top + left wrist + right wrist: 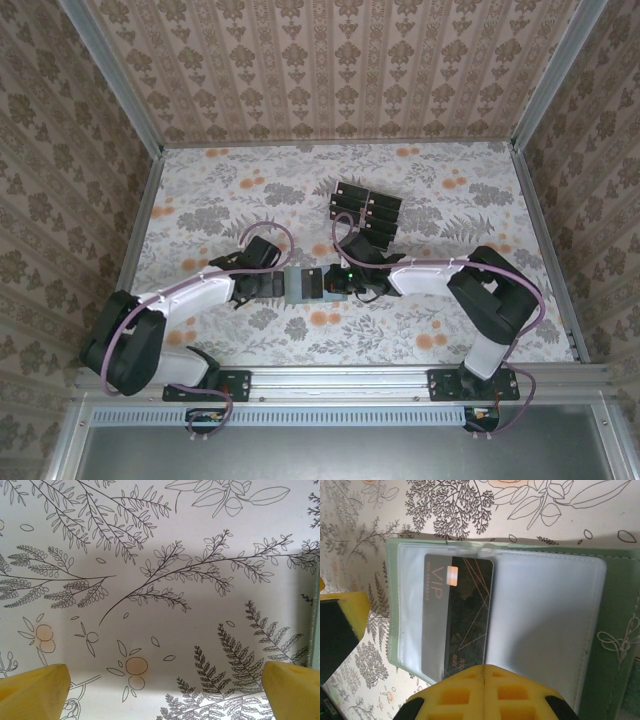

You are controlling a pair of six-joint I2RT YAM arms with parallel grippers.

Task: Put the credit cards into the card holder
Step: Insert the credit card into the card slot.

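Two arms: the left arm (190, 295) and the right arm (440, 272) reach inward from the near edge of the table (220, 200) and meet near its middle.
Left gripper (162, 690): jaws spread wide, with bare flowered cloth between the yellow fingers; nothing is held. It sits just to the left of the card holder.
Right gripper (484, 672): yellow fingers pressed together, their tips at the near end of the credit card; I cannot tell whether they touch it.
Card holder (545, 630): lies open and flat on the table between the two grippers. The cover is pale sage green with a stitched edge and a thin line drawing on its right flap. Inside are clear, slightly milky plastic sleeves.
Credit card (457, 615): glossy black with fine gold lines, a small gold chip and the letters VIP. It lies lengthwise on the holder's left page. Its left strip looks greyed under the plastic, and the rest is bare.
Credit cards (366, 212): the other black cards lie grouped and overlapping farther back, slightly right of the holder and apart from it.
Walls (330, 60): patterned beige panels enclose the table on three sides.
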